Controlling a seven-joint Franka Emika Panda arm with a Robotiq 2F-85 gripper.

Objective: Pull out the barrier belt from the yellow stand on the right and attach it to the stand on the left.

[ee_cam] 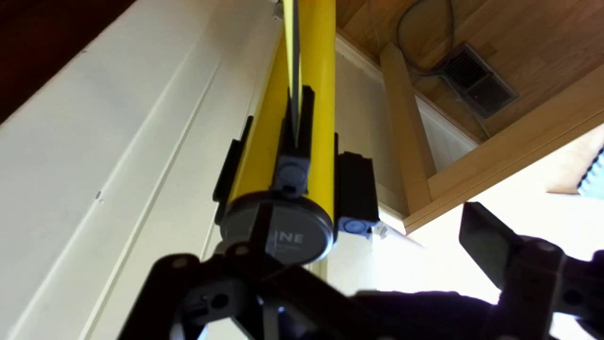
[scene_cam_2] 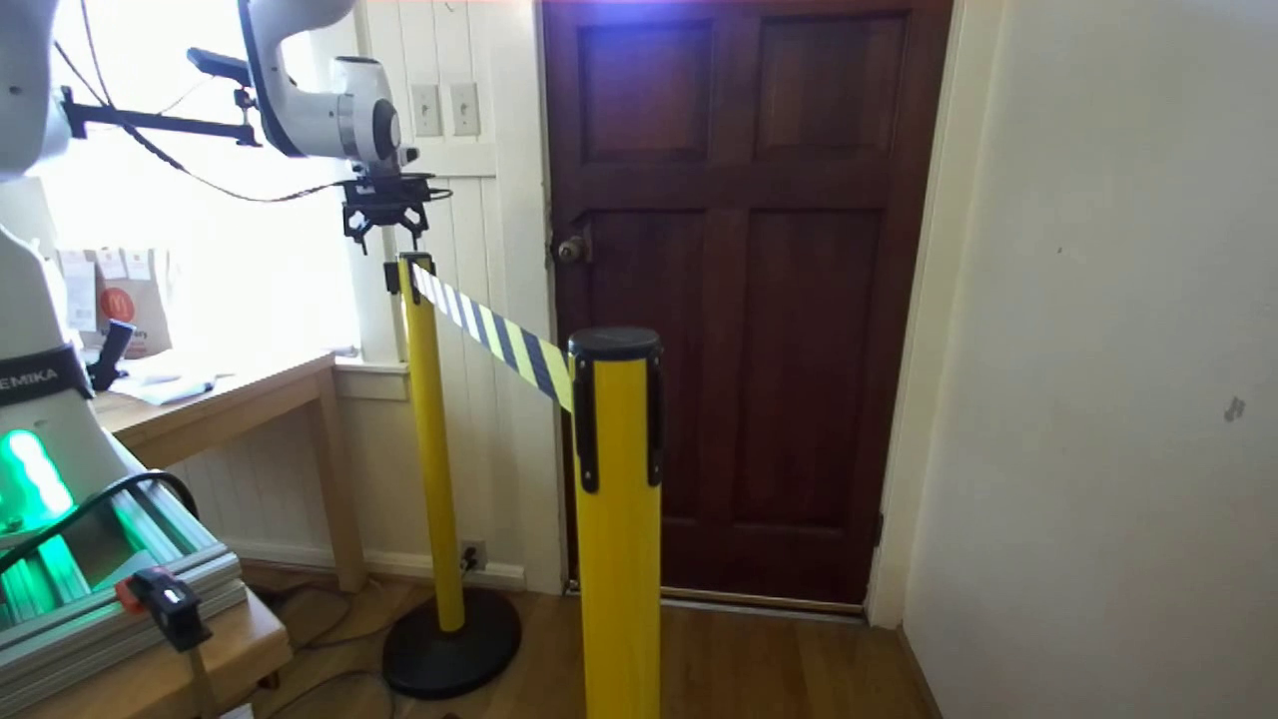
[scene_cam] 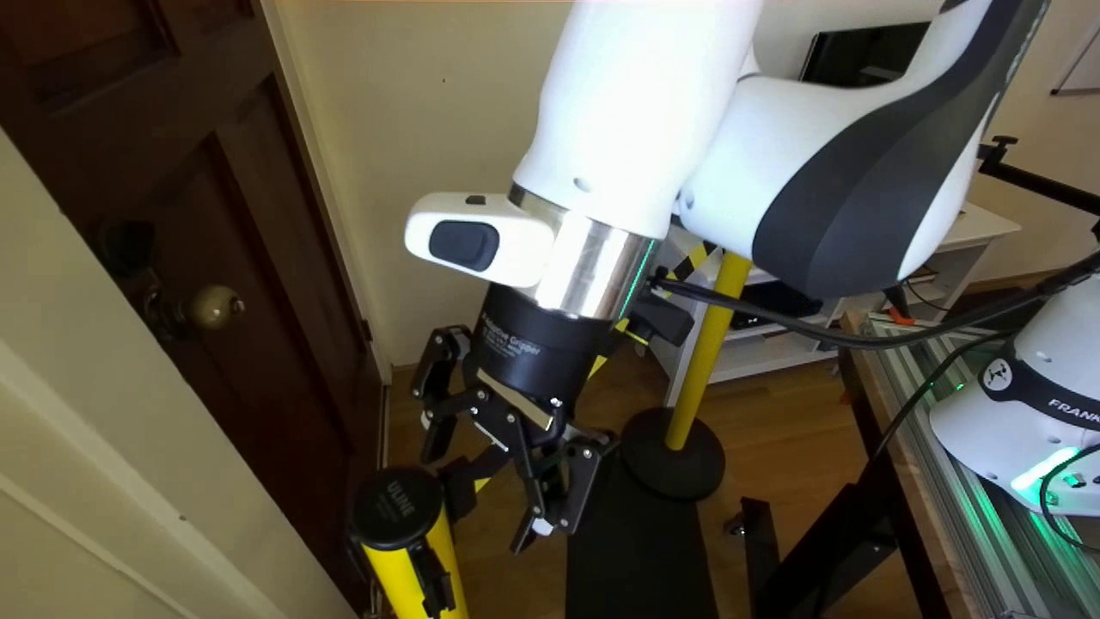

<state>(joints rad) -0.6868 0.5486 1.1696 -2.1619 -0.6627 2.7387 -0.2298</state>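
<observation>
Striped barrier belt [scene_cam_2: 493, 327] stretched in an exterior view between a near yellow stand [scene_cam_2: 619, 539] and a far yellow stand [scene_cam_2: 433, 449], end effector [scene_cam_2: 389, 244] close to the latter's top, spread wide, gripping nothing, brown door [scene_cam_2: 744, 300] behind.

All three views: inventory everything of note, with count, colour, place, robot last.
belt: 1, yellow and black, between stands
stands: 2, yellow, at belt's ends
door: 1, dark brown, beyond belt
table: 1, light brown, beside one stand
paper bag: 1, brown, on table
shelf unit: 1, white, behind one stand
screen: 1, black, above shelf unit
bench: 1, brown, under arm
arm: 1, white and black, over bench
claw: 1, black, near one stand's top
</observation>
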